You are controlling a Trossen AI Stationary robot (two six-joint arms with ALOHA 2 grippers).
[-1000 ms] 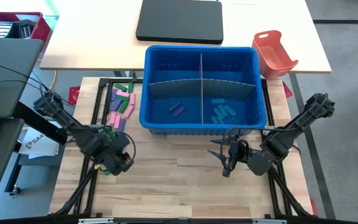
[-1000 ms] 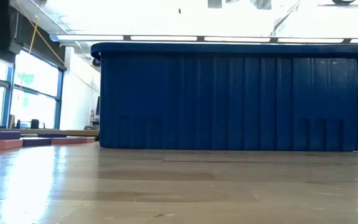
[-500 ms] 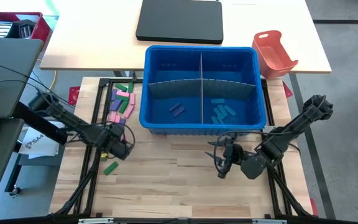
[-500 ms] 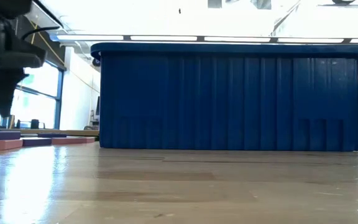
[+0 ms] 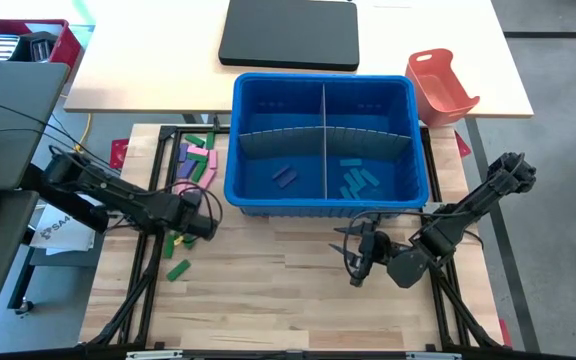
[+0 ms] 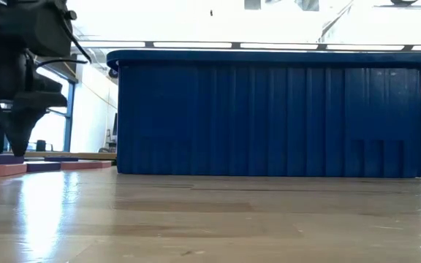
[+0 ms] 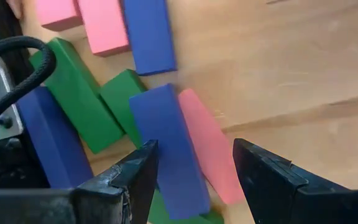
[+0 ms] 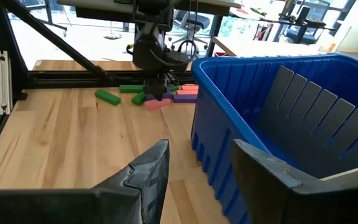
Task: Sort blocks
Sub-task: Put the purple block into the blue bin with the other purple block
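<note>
Blue plastic divided bin (image 5: 323, 140) at table centre, holding blue blocks (image 5: 358, 180). Loose green, pink, purple and blue flat rectangular blocks (image 5: 194, 165) piled at 9 o'clock of bin. Left gripper (image 7: 191, 168) over pile's 6 o'clock edge, fingers apart, astride blue block (image 7: 166, 149). Right gripper (image 5: 353, 255) at 6 o'clock of bin, fingers apart, empty.

The dark left arm reached in from the counter's left edge, its two-finger left claw (image 5: 200, 222) hung low toward the wooden counter (image 5: 288, 290) with its tips pointing down and its fingers (image 7: 135, 171) spread apart, a blue block between them. The dark right arm stretched in from the right side, bent at the elbow, and its right claw (image 5: 353, 256) hovered over the counter's near middle, fingers (image 8: 151, 168) parted and empty.
</note>
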